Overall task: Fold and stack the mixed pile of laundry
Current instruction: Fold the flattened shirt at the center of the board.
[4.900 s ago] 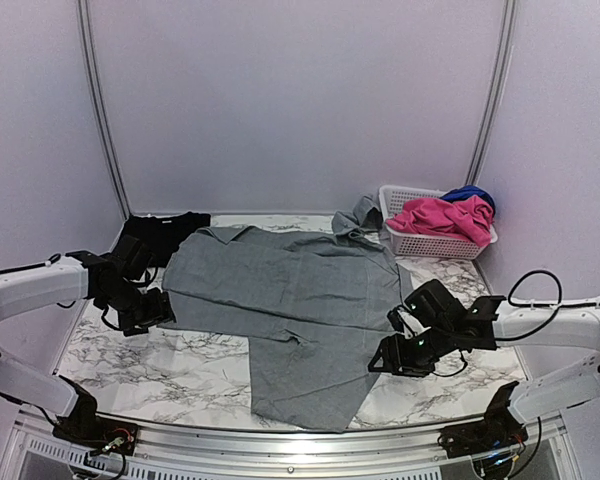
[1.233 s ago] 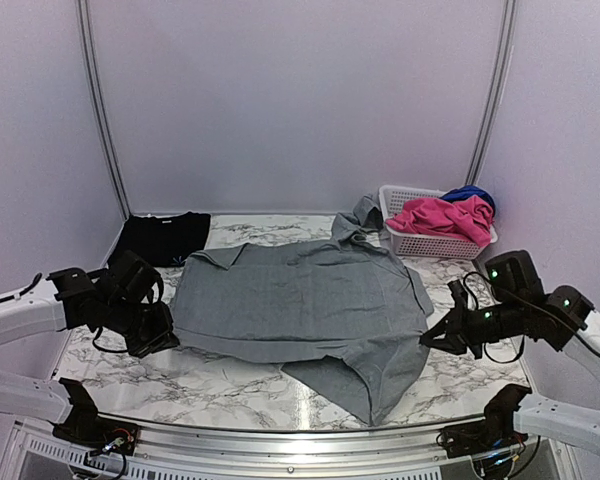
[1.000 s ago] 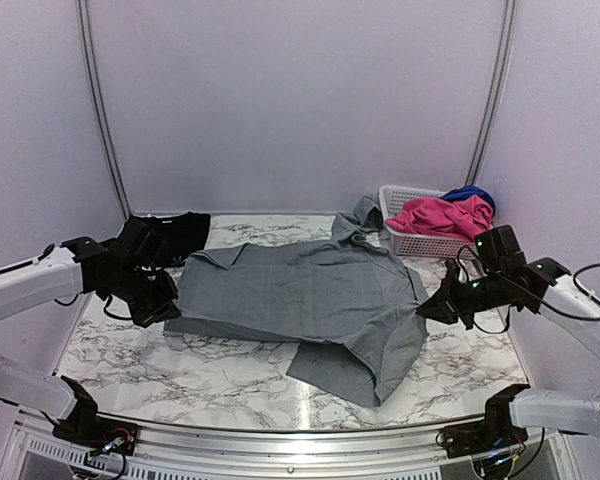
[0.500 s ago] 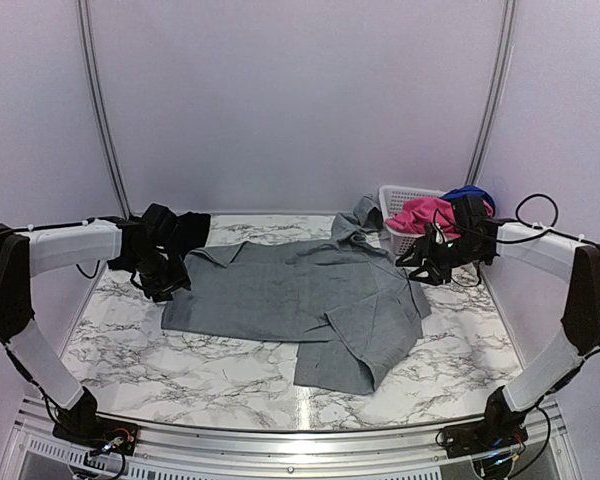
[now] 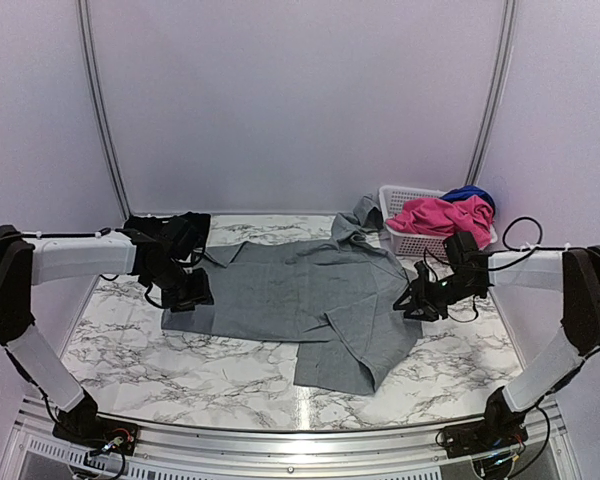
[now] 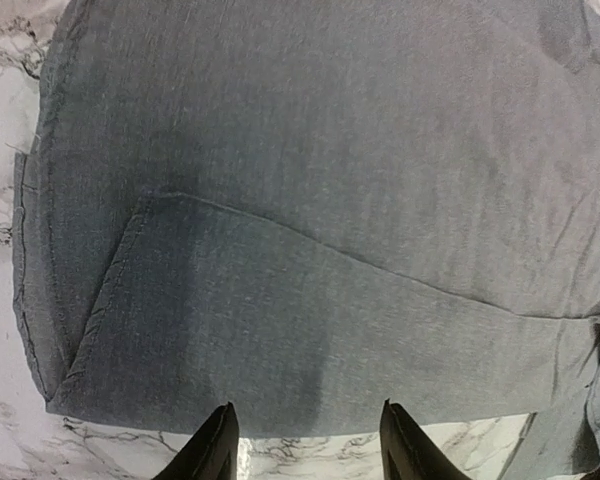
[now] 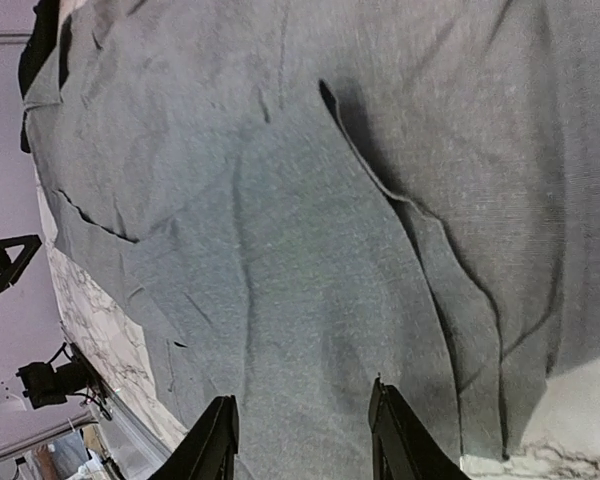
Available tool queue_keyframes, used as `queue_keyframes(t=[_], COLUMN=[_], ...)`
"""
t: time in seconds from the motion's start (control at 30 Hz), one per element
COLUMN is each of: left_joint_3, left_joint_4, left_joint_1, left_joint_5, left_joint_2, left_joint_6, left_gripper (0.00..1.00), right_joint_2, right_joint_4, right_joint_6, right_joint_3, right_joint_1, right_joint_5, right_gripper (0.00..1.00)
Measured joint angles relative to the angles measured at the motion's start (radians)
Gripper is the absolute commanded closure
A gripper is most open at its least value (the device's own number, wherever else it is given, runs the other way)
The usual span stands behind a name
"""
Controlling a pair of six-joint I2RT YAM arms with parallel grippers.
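Observation:
A large grey garment (image 5: 300,290) lies spread on the marble table, its near right part folded over toward the front. It fills the left wrist view (image 6: 310,200) and the right wrist view (image 7: 310,230). My left gripper (image 5: 198,296) is open and empty above the garment's left edge; its fingertips (image 6: 220,440) frame the hem. My right gripper (image 5: 412,305) is open and empty above the garment's right edge. A black cloth (image 5: 175,232) lies at the back left behind my left arm. A pink piece (image 5: 438,216) and a dark blue piece (image 5: 468,193) sit in the basket.
The white lattice basket (image 5: 435,244) stands at the back right, with a grey scrap (image 5: 358,214) beside it. Bare marble table (image 5: 220,375) lies in front of the garment. The table's metal front rail runs along the near edge.
Both grippers dragged the garment back from the front edge and folded its near part, then let go. The left gripper moved right onto the left edge; the right gripper moved from the basket to the right edge.

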Motion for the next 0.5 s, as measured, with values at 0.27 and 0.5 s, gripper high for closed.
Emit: queue_keyframes(t=[0.27, 0.5], left_joint_3=[-0.087, -0.089], left_joint_4=[0.062, 0.088], left_joint_1=[0.001, -0.299], left_joint_5=[0.004, -0.030], left_joint_2=[0.095, -0.076], left_joint_6=[0.039, 0.266], left_gripper=[0.29, 0.18], right_joint_2=[0.116, 0.042], right_joint_4=[0.130, 0.142], right_joint_6=[0.019, 0.056], right_joint_3=[-0.071, -0.086], right_joint_1=[0.036, 0.071], right_joint_5=[-0.014, -0.021], right_gripper=[0.57, 0.49])
